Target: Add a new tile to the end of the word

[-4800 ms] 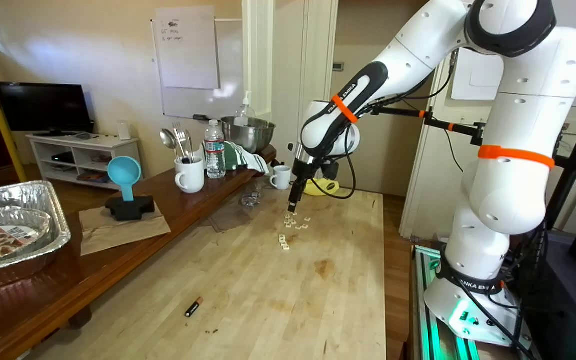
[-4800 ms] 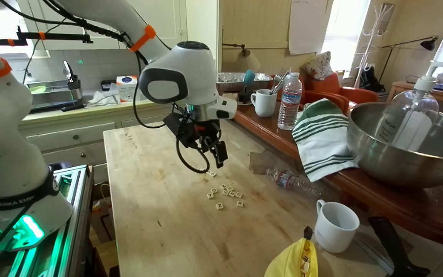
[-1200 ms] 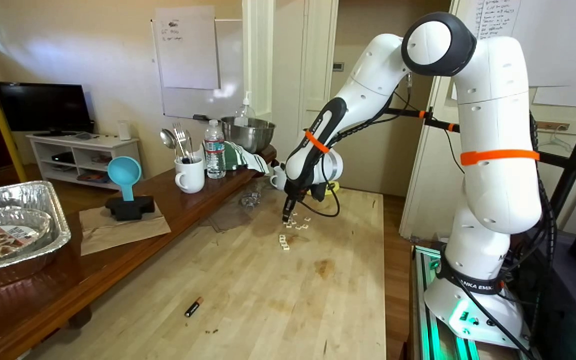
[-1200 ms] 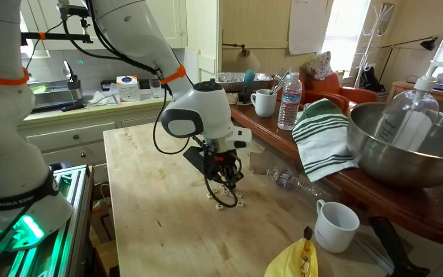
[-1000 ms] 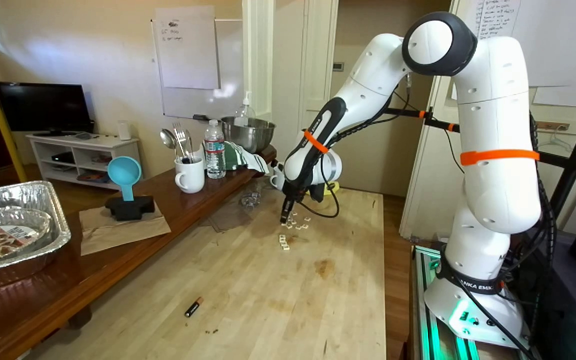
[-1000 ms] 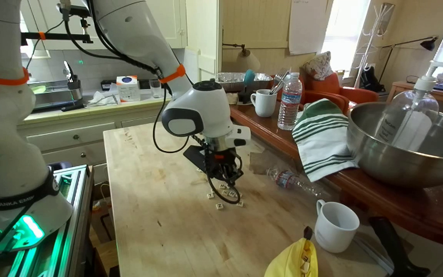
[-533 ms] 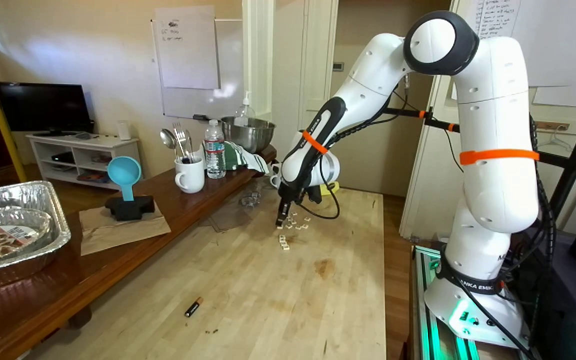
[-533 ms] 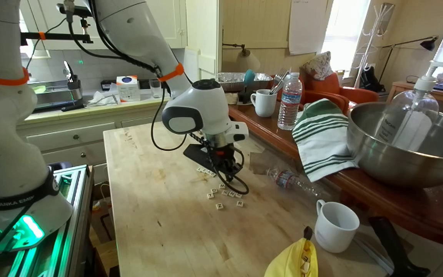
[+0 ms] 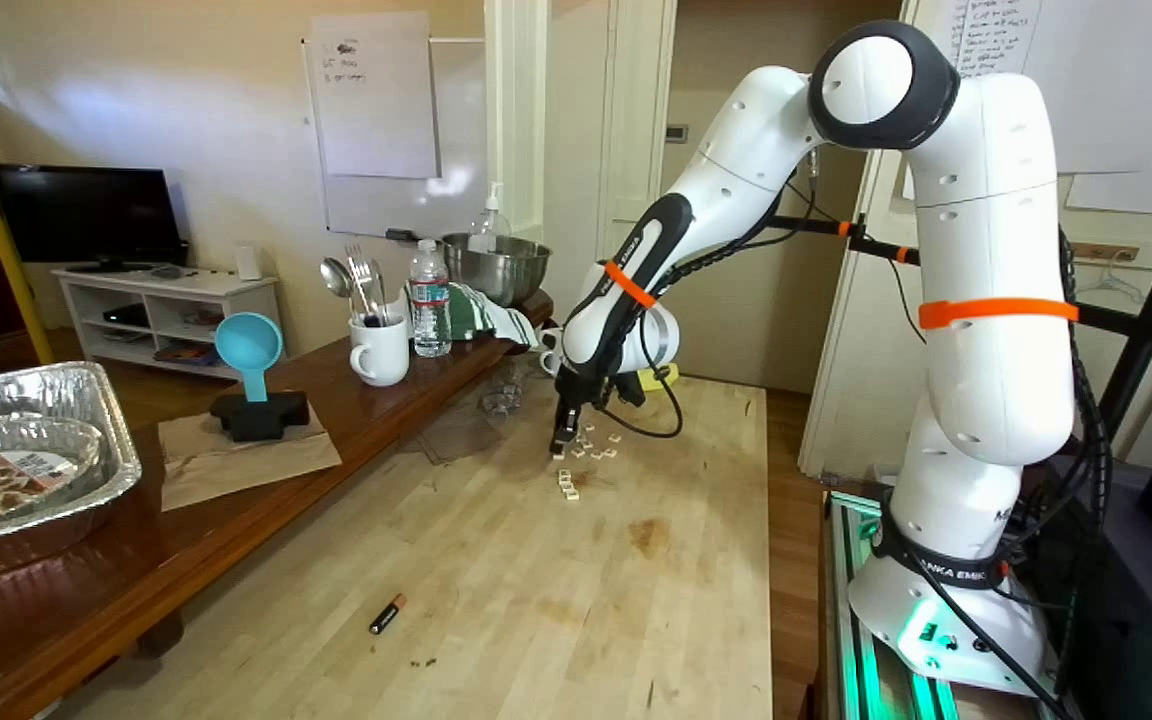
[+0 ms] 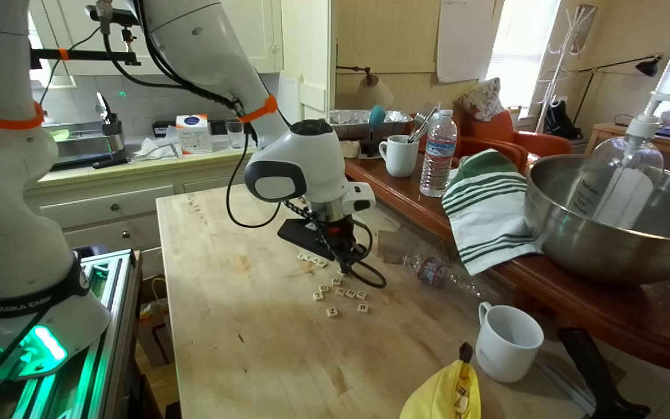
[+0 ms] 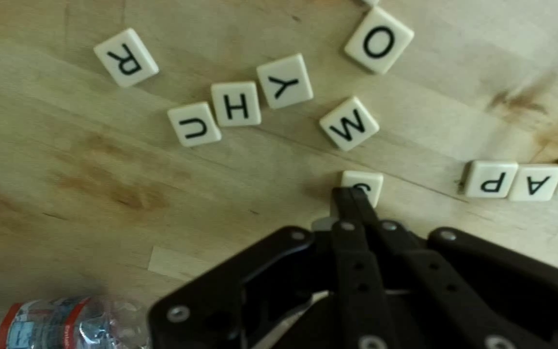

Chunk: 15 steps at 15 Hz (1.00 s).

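Though right over one tile (image 11: 365, 180) near the word (image 11: 534, 183), jaws fully together, contact with the tile unclear.

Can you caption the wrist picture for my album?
Closed hand partly hiding one tile, a gap away from the lined-up word.

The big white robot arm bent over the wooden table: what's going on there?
A white robot arm seems to be adding to a word of small, square, cream letter tiles. Its black hand is shut, gripping nothing, right at a loose cream tile, apparently an S; whether they touch, I can't tell. That tile lies apart from the cream P tile ending the word, so the arm will probably slide it across.
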Motion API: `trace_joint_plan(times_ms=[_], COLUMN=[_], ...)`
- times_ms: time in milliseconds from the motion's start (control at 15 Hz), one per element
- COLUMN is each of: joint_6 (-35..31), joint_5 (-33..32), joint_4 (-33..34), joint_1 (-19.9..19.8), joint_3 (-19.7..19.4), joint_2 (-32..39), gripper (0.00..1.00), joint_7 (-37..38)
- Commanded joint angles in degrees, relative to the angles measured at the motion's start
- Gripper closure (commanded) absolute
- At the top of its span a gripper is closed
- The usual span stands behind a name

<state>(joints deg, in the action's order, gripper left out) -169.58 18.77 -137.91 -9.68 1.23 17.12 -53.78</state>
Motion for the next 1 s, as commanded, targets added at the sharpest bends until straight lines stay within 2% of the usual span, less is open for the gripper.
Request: trace_joint_plan(times_ms=[0,933], joint_6=[0.2,3.3], joint_5=[0.53,0.58], joint_4=[-1.69,-4.77], joint_1=[-0.53,-0.28], joint_3=[1.12,2.19], joint_2=[0.89,-1.83], gripper=[1.0,1.0], joint_7=[-1.48,-0.91])
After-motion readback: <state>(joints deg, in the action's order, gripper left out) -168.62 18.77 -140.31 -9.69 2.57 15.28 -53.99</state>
